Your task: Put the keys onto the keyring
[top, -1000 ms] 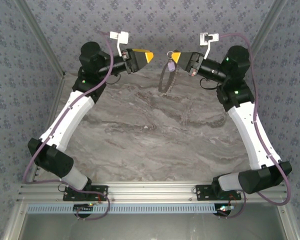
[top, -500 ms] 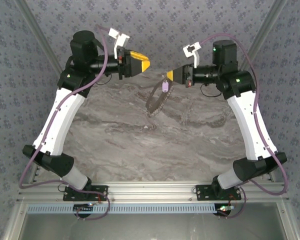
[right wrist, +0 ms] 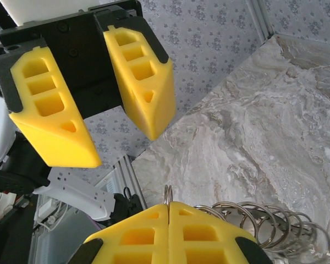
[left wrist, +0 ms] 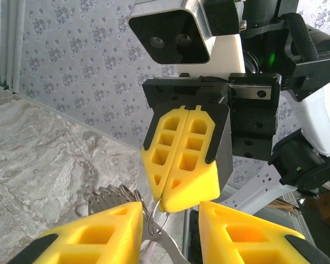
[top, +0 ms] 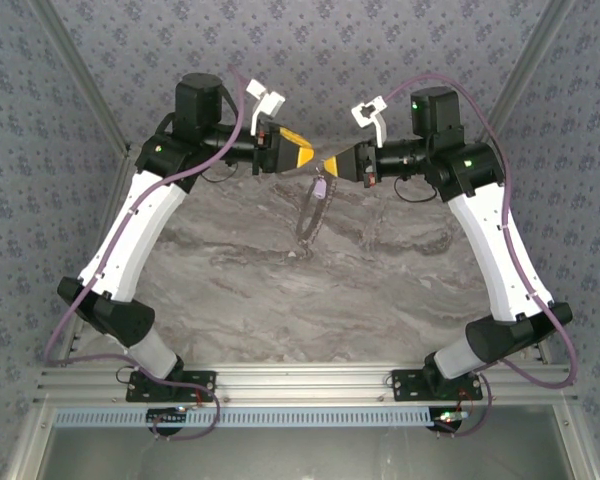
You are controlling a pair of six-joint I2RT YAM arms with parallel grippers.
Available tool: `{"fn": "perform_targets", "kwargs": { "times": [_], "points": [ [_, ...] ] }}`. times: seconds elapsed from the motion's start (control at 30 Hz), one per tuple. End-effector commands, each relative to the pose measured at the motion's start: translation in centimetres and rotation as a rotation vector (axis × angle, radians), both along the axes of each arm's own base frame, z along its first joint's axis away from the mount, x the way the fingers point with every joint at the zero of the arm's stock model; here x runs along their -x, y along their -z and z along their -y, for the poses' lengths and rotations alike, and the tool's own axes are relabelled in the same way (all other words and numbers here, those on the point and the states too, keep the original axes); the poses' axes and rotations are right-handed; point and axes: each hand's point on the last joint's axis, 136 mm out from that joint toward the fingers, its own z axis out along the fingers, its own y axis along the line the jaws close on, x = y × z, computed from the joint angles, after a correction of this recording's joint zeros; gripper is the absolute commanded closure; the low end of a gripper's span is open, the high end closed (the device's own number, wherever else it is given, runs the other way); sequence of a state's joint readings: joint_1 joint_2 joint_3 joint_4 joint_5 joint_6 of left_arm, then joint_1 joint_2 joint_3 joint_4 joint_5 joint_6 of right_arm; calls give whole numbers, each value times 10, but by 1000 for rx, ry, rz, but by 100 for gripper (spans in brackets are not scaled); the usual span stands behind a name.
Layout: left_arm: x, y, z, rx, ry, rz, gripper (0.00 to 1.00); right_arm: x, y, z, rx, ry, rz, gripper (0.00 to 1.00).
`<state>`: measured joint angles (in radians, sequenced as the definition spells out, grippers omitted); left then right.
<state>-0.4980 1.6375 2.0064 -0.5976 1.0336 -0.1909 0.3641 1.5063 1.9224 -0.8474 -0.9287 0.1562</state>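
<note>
Over the far part of the grey marbled table [top: 380, 290], close to the patterned wall [top: 330, 50], the two arms meet almost tip to tip. The right gripper [top: 329, 164] has its yellow fingers [right wrist: 137, 236] pressed flat together, pinching the top of the large thin grey metal keyring [top: 308, 218]. The hoop hangs down from that pinch. From above it is too thin to tell whether its lower end touches the tabletop. In the right wrist view a small loop of wire stands up out of the seam at the fingertips, and a fan of silvery rings spreads out beside it, the nearest partly hidden behind the finger.

The left gripper [top: 306, 160] faces it with its fingers spread. In its own wrist view the ring's wire runs down into that gap, near one finger, but the bottom edge cuts off any contact.

The tiny key with the lilac-purple head [top: 320, 188] hangs just under the right gripper's tips, against the hoop. Its blade is too small to make out, and so is whether it is threaded on.
</note>
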Motion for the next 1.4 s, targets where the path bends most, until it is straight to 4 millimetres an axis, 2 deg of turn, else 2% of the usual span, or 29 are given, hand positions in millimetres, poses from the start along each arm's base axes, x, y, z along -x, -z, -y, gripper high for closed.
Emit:
{"fn": "perform_targets", "kwargs": {
  "times": [0.0, 0.67, 0.87, 1.13, 1.37],
  "points": [
    [10, -1, 2, 4, 43, 14, 68, 12, -21, -3, -45, -40, 61, 100],
    [17, 12, 14, -2, 93, -24, 70, 9, -26, -4, -81, -33, 76, 100],
    [11, 12, 13, -2, 61, -8, 66, 9, -27, -4, -84, -31, 75, 100],
    [-10, -4, -7, 70, -80, 42, 57, 9, -23, -2, -83, -27, 67, 100],
    [-11, 2, -3, 66, -59, 10, 55, 8, -29, -5, -111, -38, 71, 100]
  ]
}}
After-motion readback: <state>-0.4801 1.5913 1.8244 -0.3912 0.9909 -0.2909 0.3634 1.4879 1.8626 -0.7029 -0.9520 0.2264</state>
